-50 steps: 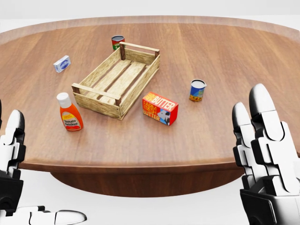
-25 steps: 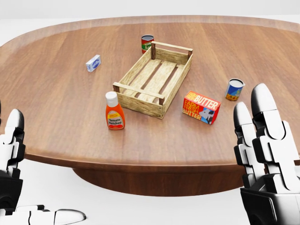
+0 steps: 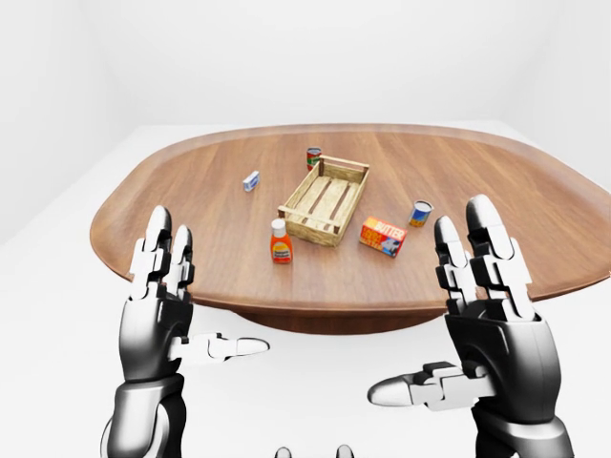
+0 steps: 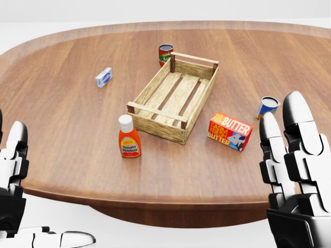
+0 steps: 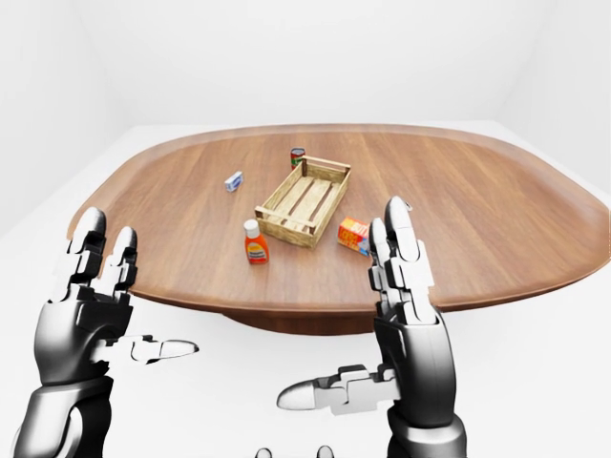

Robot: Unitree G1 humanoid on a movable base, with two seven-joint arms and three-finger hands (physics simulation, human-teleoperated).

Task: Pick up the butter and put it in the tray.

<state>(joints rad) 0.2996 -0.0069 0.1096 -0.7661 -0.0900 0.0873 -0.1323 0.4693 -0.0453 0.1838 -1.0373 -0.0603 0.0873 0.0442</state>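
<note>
The butter (image 4: 230, 131), an orange-red box with a cow picture, lies on the wooden table (image 4: 62, 129) just right of the tray (image 4: 156, 114), a slatted wooden crate with nothing in it. In the left-eye view both hands are raised past the table's near edge, palms inward. My left hand (image 3: 196, 291) is open at the lower left, far from the butter. My right hand (image 3: 430, 305) is open at the lower right, its fingertips (image 4: 296, 103) showing just right of the butter in the head view, not touching it.
A ketchup bottle (image 4: 129, 137) stands left of the tray's near corner. A red can (image 4: 165, 53) sits by its top corner. A blue can (image 4: 269, 107) is right of the butter, and a small blue-white box (image 4: 104, 77) lies at the upper left.
The whole picture has shifted: the table's things slid right and then slightly down in the head view, so the camera moved. Both hands hold the same open pose.
</note>
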